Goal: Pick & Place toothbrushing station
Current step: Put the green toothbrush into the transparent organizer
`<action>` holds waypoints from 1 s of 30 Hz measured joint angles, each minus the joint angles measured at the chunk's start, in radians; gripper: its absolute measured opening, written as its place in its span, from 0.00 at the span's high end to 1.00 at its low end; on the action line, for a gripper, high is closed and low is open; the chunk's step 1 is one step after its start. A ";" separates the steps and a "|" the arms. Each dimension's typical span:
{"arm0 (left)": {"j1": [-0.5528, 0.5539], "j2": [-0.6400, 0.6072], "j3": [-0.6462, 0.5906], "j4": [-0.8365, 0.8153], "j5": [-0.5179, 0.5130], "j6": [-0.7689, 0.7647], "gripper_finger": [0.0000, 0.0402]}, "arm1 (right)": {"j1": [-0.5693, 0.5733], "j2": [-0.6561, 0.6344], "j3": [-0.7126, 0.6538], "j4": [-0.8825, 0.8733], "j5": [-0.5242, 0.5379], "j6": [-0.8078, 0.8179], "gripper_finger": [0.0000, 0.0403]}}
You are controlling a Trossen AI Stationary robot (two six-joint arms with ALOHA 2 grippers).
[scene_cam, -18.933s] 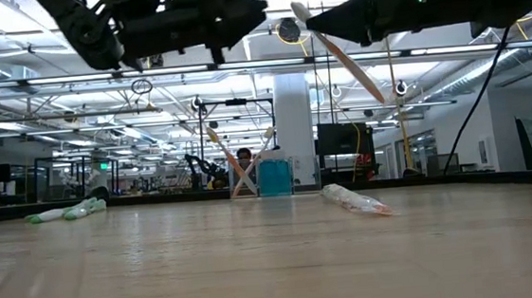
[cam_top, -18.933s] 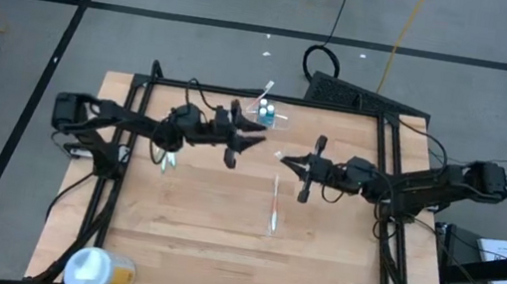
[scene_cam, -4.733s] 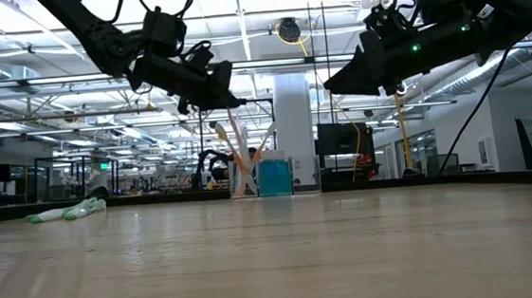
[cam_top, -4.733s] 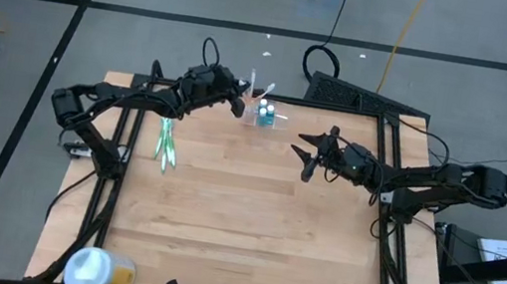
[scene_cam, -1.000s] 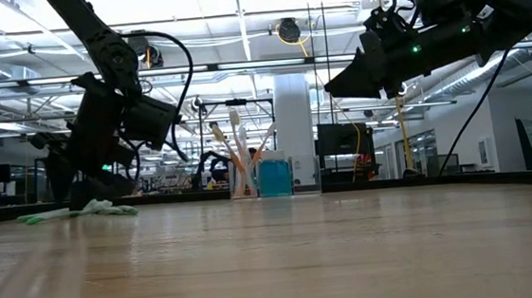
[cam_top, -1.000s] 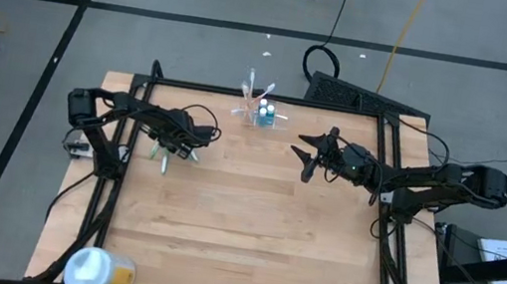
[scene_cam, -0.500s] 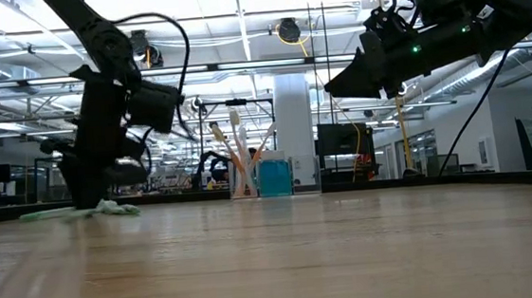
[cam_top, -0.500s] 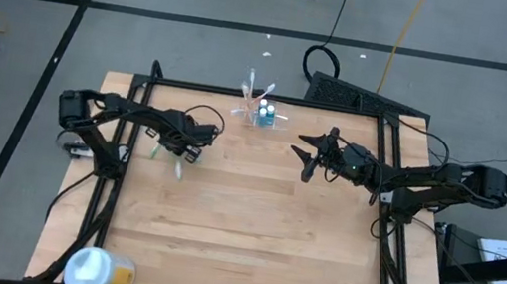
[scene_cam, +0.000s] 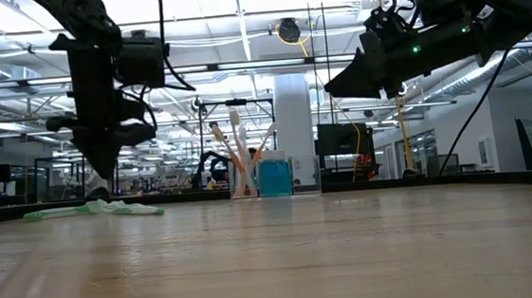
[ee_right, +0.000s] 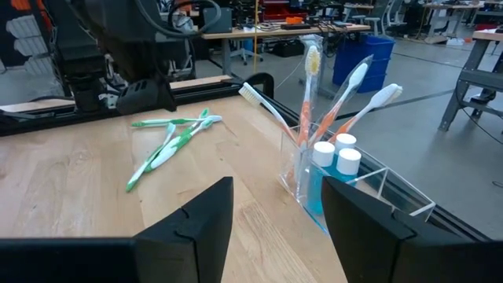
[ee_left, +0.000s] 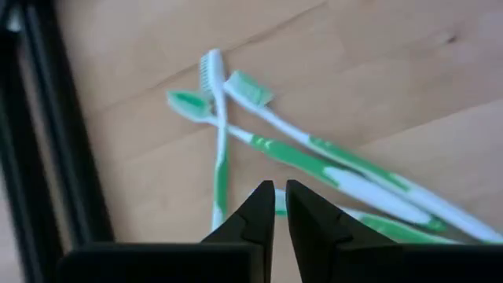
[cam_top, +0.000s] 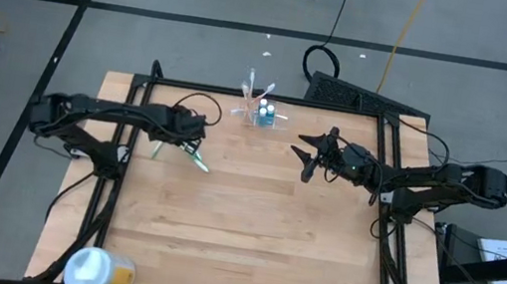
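Note:
The toothbrushing station [cam_top: 260,113] is a clear holder at the table's far edge. It stands upright with orange-and-white toothbrushes and small blue bottles [scene_cam: 274,178] in it, and it also shows in the right wrist view [ee_right: 346,185]. Several green toothbrushes [ee_left: 314,153] lie flat on the wood at the far left [cam_top: 196,161]. My left gripper [ee_left: 280,206] hangs above them, raised off the table [scene_cam: 105,176], with its fingers together and nothing between them. My right gripper [cam_top: 301,158] hovers open, high right of the station [scene_cam: 337,81].
A round white-and-yellow tub [cam_top: 93,269] stands at the near left corner. Black frame rails [cam_top: 117,182] run along the table's left and right sides. Bare wood fills the middle and the near half of the table.
My left gripper has shut and risen from the table, off the green toothbrushes. The brushes stay lying on the wood. One of them has slid and turned, so that its end now reaches farther toward the table's right. My right arm has kept still these last few seconds.

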 joint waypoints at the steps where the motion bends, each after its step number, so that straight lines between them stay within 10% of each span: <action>1: 0.005 -0.010 0.000 -0.015 -0.007 -0.006 0.90 | 0.000 0.000 0.000 0.000 0.000 0.000 0.54; 17: 0.174 -0.014 -0.091 -0.081 0.115 0.094 0.48 | 0.000 0.000 0.000 -0.005 0.000 0.001 0.54; 30: 0.314 -0.019 -0.226 0.166 0.245 0.288 0.45 | 0.000 0.000 0.000 -0.005 0.000 0.007 0.54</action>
